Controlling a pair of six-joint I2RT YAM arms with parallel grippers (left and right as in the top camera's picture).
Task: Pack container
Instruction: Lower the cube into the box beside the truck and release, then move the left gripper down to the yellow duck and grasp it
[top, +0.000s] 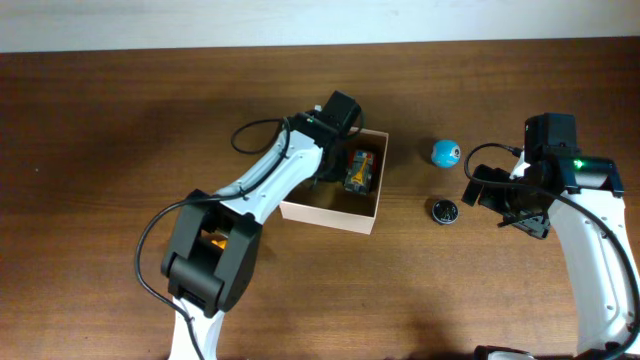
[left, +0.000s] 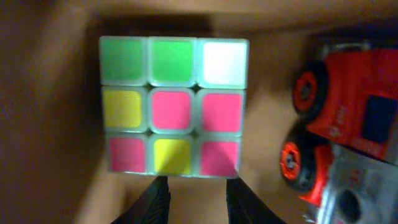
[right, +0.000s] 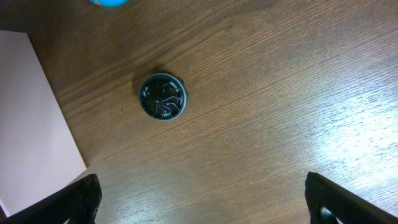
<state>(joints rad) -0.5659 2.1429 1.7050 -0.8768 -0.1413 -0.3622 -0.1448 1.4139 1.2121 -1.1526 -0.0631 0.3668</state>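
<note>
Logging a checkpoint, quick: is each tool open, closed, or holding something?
Left tool: open, empty; the cube lies just beyond it.
Right tool: wide open, empty, over the table near the dark disc.

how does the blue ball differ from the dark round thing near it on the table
The blue ball is bright blue with a pale patch; the dark disc is near black. The ball looks spherical; the disc looks flat, with spiral vanes inside a rim. Both are small and round, and both lie on the table outside the container, on the right arm's side.
</note>
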